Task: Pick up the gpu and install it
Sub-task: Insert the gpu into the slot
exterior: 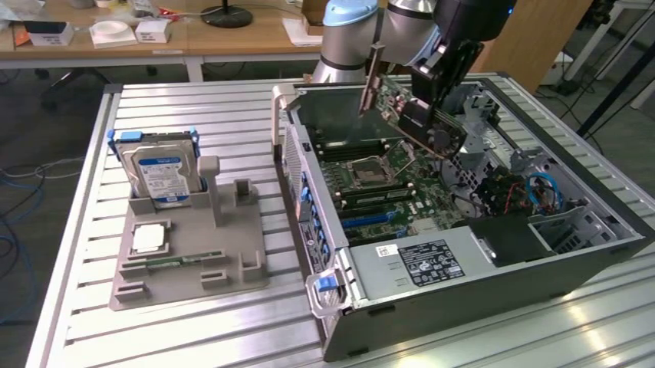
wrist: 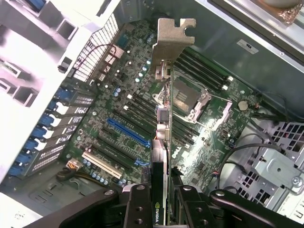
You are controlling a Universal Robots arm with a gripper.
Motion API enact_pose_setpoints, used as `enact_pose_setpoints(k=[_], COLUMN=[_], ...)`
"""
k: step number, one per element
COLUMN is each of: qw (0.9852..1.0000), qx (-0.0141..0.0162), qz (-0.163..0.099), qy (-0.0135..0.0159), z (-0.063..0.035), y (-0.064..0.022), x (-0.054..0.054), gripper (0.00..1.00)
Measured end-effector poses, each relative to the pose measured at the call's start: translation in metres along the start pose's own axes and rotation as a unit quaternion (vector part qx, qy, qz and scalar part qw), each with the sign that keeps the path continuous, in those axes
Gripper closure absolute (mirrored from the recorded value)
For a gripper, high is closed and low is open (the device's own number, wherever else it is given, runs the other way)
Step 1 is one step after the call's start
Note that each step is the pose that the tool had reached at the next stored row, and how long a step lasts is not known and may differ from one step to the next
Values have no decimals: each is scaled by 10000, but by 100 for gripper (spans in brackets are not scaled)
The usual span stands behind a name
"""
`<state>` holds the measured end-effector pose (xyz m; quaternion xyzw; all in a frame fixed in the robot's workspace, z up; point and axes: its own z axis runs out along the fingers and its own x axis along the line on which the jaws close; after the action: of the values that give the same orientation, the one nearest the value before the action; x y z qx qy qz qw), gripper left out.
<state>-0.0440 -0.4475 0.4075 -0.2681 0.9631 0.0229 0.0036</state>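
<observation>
- The gripper [wrist: 160, 202] is clamped on the gpu [wrist: 164, 114], which hangs edge-down above the motherboard [wrist: 118, 95] without touching it, inside the open computer case [exterior: 492, 261].
- In the exterior view the card sits at about 1 o'clock from the CPU socket [exterior: 366, 172]. The blue slot [exterior: 369, 222], likely my target, lies at 6 o'clock.
- I judge alignment matters most: card edge parallel to the slot, metal bracket [wrist: 174, 40] toward the rear wall (it looks tilted now).
- I'd go slowly and mind the cables [wrist: 237, 156].

Room open above mobo [wrist: 123, 128] under gpu [wrist: 160, 156]; drive cage [wrist: 278, 166] & case wall [wrist: 33, 80] flank it.
</observation>
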Motion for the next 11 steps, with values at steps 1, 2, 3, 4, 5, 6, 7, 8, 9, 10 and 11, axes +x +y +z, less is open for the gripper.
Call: enact_pose_setpoints(k=[1,2,3,4,5,6,7,8,9,10,11], qw=[10000,10000,10000,10000,9999,9999,9999,9999,9998,9998,9997], qx=[0,0,-1,-1,-2,-2,-3,-3,-4,-4,-4], qz=[-19,-38,-58,-78,-100,-120,-140,-161,-183,-206,-230], qy=[1,1,2,3,5,5,6,7,8,9,10], z=[1,2,3,3,4,6,7,8,9,10,12], y=[0,0,0,0,0,0,0,0,0,0,-1], x=[0,0,0,0,0,0,0,0,0,0,0], gripper=[74,74,74,74,74,74,74,74,74,74,74])
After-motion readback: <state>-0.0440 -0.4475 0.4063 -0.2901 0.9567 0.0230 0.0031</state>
